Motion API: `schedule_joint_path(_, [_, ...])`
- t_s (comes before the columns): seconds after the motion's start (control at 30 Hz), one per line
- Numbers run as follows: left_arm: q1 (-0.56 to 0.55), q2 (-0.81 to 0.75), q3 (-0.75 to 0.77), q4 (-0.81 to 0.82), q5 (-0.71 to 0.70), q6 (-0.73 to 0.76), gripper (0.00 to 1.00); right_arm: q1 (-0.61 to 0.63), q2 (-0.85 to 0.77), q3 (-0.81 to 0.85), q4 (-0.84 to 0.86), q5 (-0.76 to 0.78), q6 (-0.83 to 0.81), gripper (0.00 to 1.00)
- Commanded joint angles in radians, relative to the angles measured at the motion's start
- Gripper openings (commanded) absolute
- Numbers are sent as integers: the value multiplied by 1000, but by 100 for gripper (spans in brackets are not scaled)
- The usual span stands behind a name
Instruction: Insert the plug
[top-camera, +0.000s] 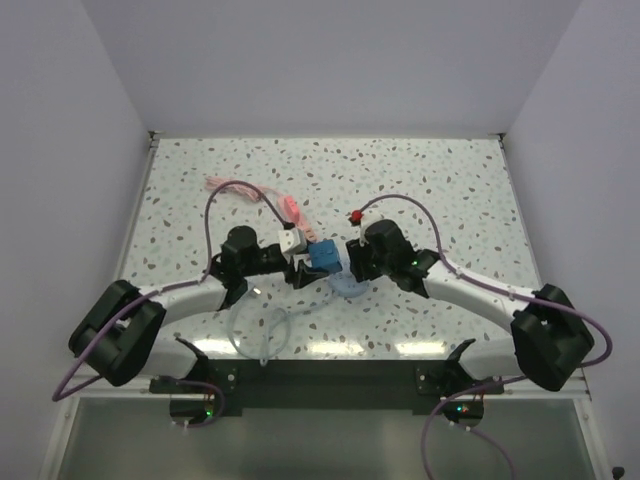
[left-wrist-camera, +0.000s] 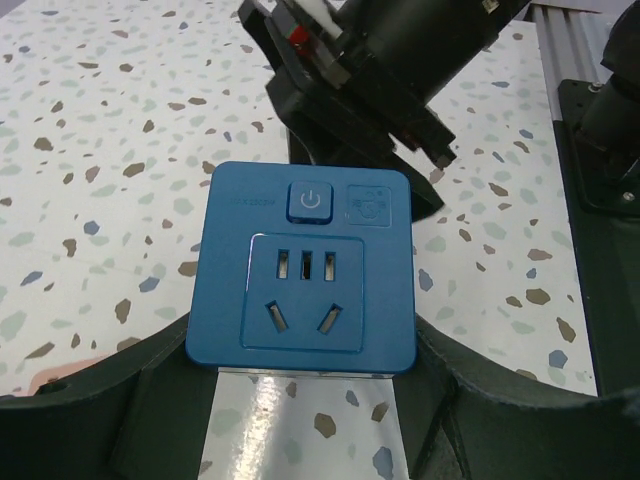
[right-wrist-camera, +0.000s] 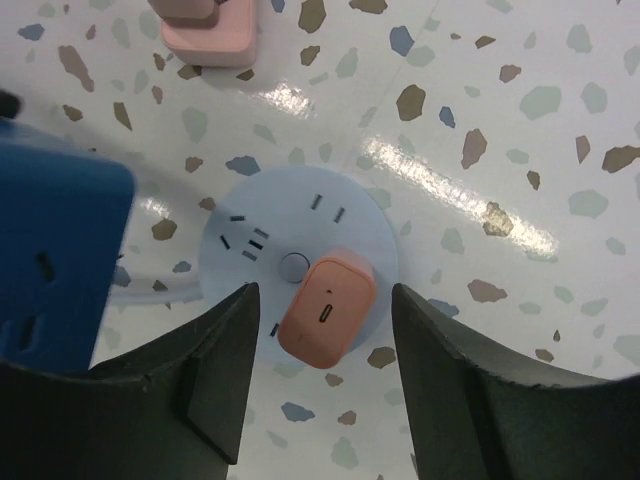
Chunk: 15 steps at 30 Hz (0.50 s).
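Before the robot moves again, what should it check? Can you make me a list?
1. Blue socket adapter held between the left gripper fingers: ok.
2. Adapter's face holes uncovered: ok.
3. Right gripper open, straddling the pink charger: ok.
4. Right fingers clear of the charger's sides: ok, small gaps show.
5. Charger standing on the round power strip: ok.
6. Prongs under the adapter: cannot tell, hidden.

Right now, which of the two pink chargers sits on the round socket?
The pink charger below the right gripper, its port facing up, on the pale round socket. The other charger sits on the pink power strip.
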Motion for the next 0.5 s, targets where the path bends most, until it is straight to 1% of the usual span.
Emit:
schedule_joint_path(0.0, [22, 67, 83, 103, 142, 42, 0, -6, -109, -4, -5, -15, 9, 62])
schedule_joint_path(0.03, [23, 84, 91, 106, 144, 42, 0, -6, -123, -6, -25, -7, 14, 69])
schedule_joint_path(0.1, [23, 130, 117, 95, 148, 42, 0, -7, -152, -4, -44, 10, 16, 79])
schedule_joint_path(0.13, [23, 150, 122, 97, 145, 42, 0, -7, -178, -4, -51, 16, 17, 81])
schedule_joint_path(0.2, [23, 162, 120, 111, 124, 41, 0, -10, -198, 0, -60, 21, 19, 85])
schedule_joint_path(0.47, [23, 265, 180, 46, 153, 108, 0, -10, -224, 17, -65, 19, 57, 87])
